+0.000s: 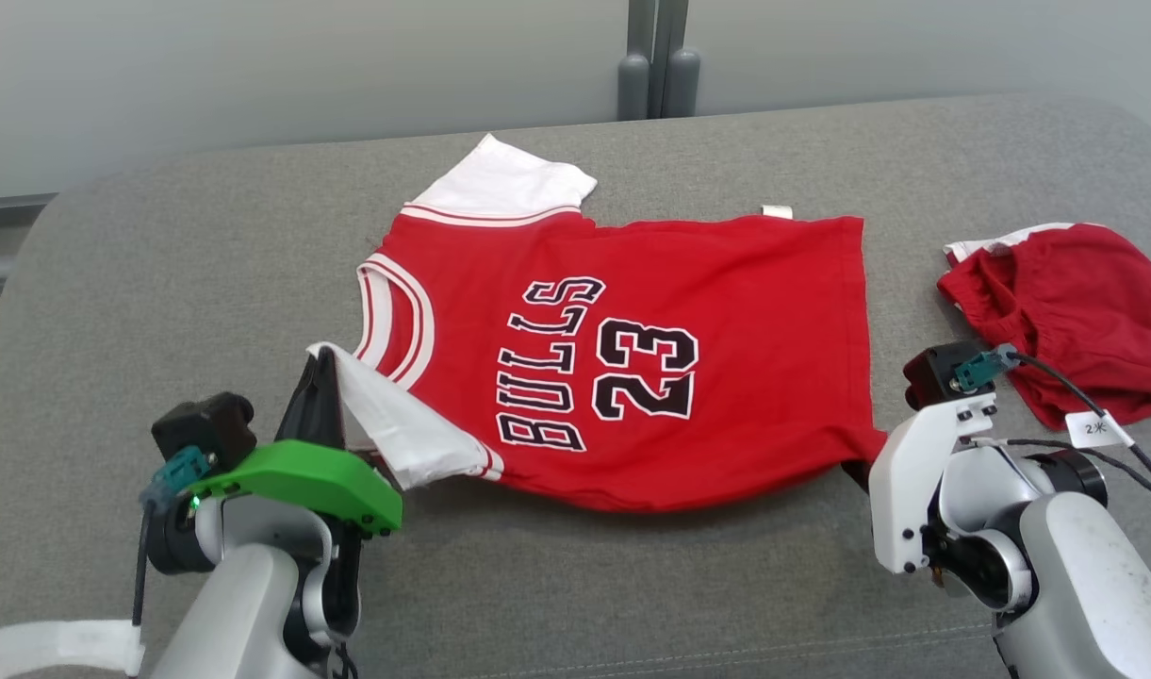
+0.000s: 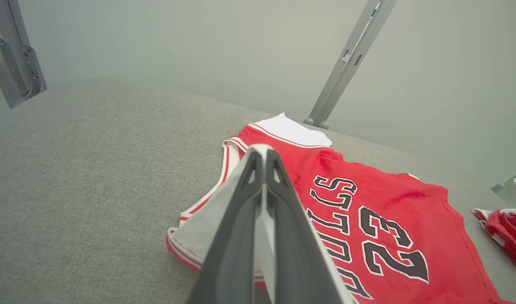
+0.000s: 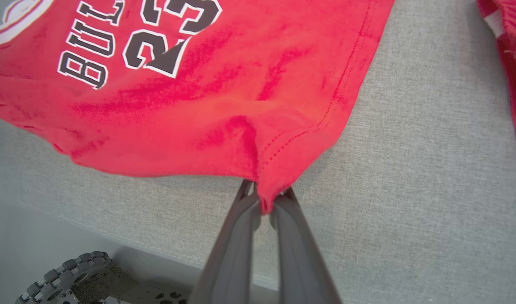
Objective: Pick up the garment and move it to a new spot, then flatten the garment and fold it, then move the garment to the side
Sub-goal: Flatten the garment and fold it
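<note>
While the left gripper (image 2: 263,148) clamps the near white sleeve (image 1: 396,424) and the right gripper (image 3: 266,197) pinches a hem corner (image 3: 279,169), the red jersey (image 1: 632,377) lies stretched between them.

Both pairs of fingers are closed on cloth, holding the near edge slightly off the grey cushioned surface (image 1: 207,264). The rest lies flat, print up, "BULLS 23" reading sideways, with the collar toward the left arm and the far white sleeve (image 1: 500,184) spread beyond. A second red garment (image 1: 1075,302) sits crumpled apart, just past the right wrist.
</note>
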`<state>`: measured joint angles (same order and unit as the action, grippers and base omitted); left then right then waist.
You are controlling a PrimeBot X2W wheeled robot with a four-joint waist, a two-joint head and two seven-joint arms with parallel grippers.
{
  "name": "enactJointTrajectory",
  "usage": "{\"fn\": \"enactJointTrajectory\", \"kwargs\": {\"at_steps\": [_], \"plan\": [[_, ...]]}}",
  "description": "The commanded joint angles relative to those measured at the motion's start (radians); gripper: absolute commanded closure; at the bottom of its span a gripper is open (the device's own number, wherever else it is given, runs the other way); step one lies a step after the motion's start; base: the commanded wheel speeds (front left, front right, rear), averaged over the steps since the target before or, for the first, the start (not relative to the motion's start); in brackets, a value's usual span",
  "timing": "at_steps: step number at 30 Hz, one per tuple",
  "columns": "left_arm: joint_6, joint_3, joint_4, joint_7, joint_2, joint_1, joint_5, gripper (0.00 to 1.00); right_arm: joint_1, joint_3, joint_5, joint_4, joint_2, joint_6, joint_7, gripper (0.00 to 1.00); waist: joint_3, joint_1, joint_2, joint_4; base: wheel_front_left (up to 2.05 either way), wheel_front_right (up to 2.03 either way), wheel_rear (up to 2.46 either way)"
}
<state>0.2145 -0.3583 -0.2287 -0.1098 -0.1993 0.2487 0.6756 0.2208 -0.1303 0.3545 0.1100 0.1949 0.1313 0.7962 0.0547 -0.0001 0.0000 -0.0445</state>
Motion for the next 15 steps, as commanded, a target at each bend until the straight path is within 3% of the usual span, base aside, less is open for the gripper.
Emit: {"fn": "enactJointTrajectory", "kwargs": {"at_steps": [1, 15], "plan": [[-0.003, 0.002, -0.031, 0.004, 0.008, 0.052, -0.005, 1.00, 0.028, 0.007, -0.005, 0.016, -0.003, -0.001, 0.007, 1.00, 0.027, 0.0001, 0.0000, -0.026, 0.00, 0.00, 0.00], [-0.028, 0.010, -0.313, -0.027, 0.014, 0.352, -0.036, 1.00, 0.234, 0.049, -0.013, 0.213, -0.061, -0.001, -0.031, 1.00, 0.129, 0.0001, 0.0000, -0.080, 0.00, 0.00, 0.00]]}}
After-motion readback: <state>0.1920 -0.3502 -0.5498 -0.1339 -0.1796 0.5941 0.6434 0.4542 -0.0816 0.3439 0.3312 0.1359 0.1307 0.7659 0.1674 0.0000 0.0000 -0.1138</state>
